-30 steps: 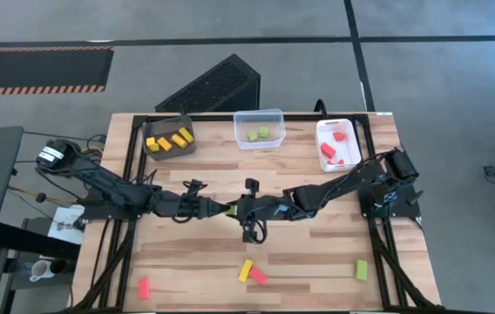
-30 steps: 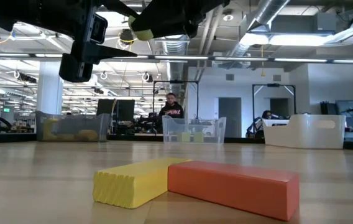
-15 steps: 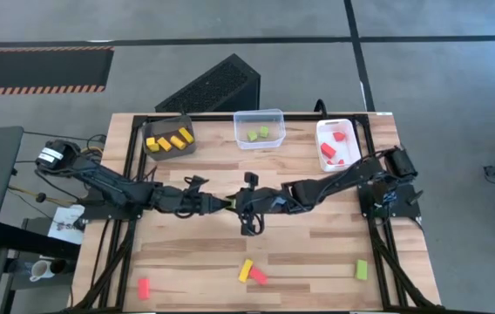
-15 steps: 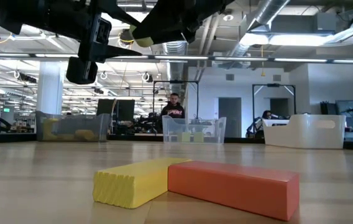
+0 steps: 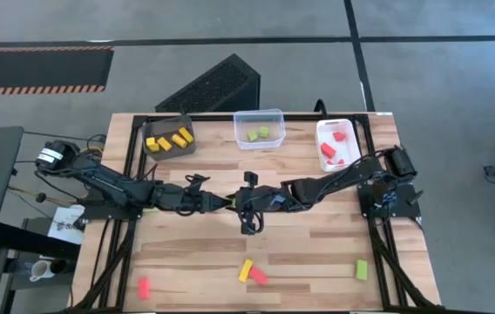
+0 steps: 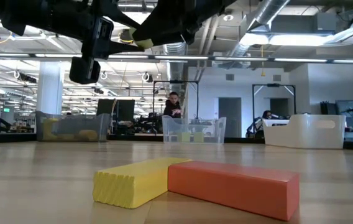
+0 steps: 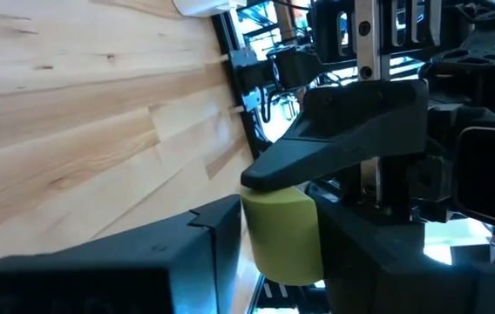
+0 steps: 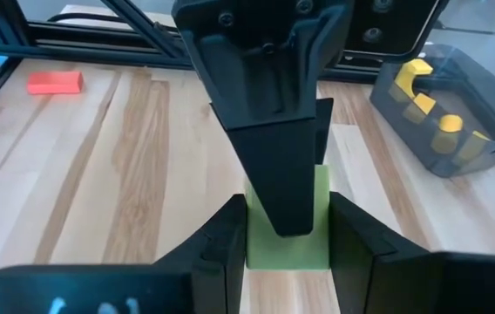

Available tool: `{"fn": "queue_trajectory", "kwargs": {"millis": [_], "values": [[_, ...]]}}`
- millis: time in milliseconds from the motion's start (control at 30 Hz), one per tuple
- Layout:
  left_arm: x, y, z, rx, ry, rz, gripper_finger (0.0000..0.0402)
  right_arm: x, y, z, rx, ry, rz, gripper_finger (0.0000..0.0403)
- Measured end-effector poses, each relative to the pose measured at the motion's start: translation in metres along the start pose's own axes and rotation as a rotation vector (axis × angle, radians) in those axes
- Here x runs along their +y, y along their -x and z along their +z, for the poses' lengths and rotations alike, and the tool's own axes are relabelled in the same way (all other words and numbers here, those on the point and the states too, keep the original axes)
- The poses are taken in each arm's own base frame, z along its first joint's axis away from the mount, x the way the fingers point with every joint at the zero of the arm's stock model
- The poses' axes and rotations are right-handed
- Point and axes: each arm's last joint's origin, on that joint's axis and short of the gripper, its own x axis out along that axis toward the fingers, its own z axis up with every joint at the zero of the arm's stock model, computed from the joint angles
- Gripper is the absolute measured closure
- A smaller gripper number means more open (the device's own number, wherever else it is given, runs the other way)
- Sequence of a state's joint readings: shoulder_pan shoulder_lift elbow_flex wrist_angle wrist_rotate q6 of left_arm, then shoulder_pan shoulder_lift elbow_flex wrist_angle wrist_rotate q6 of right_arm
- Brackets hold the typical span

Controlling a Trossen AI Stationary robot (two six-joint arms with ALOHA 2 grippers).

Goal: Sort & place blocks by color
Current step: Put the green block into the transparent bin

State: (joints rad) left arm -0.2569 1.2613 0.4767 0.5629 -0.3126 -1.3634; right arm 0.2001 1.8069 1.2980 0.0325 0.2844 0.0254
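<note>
Above the middle of the table, a light green block (image 5: 230, 202) hangs between my two grippers. My left gripper (image 5: 225, 202) reaches in from the table's left and my right gripper (image 5: 236, 203) from its right. Both are shut on it. The left wrist view shows the block (image 7: 282, 235) between my left fingers, with a right finger over it. Loose blocks lie flat on the near part of the table: a yellow one (image 5: 245, 269) touching a red one (image 5: 258, 276), a green one (image 5: 361, 269) and a red one (image 5: 143, 287). My left gripper pinches one end of the green block (image 7: 256, 249) between its two fingers, coming about level from the table's left. The block is lifted clear of the table. My right gripper pinches the block's two sides (image 8: 322, 249) between its fingers, slanting slightly down from the table's right. A left finger (image 8: 282, 174) covers the block's middle in that view.
Along the far edge stand a dark brown bin (image 5: 169, 137) with yellow blocks, a clear bin (image 5: 259, 128) with green blocks and a white bin (image 5: 338, 144) with red blocks. The low view shows the yellow block (image 6: 133, 180) and the red one (image 6: 232, 186) close up.
Both grippers, with the green block between them, have drifted a little toward the table's far edge. The block has stayed clear of the table.
</note>
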Motion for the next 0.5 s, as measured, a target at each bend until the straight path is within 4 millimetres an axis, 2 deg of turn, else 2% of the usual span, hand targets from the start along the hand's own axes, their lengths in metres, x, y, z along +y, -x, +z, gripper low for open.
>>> {"fn": "queue_trajectory", "kwargs": {"millis": [267,500], "values": [[0.0007,0.0,-0.0001,0.001,-0.008,0.007,0.0336,-0.0025,-0.0007,-0.0006,0.007,0.026,-0.008,0.0273],[0.0009,0.0,0.0001,-0.006,-0.012,0.009,0.0342,-0.0025,-0.0007,-0.0005,0.006,0.031,-0.009,0.0265]]}}
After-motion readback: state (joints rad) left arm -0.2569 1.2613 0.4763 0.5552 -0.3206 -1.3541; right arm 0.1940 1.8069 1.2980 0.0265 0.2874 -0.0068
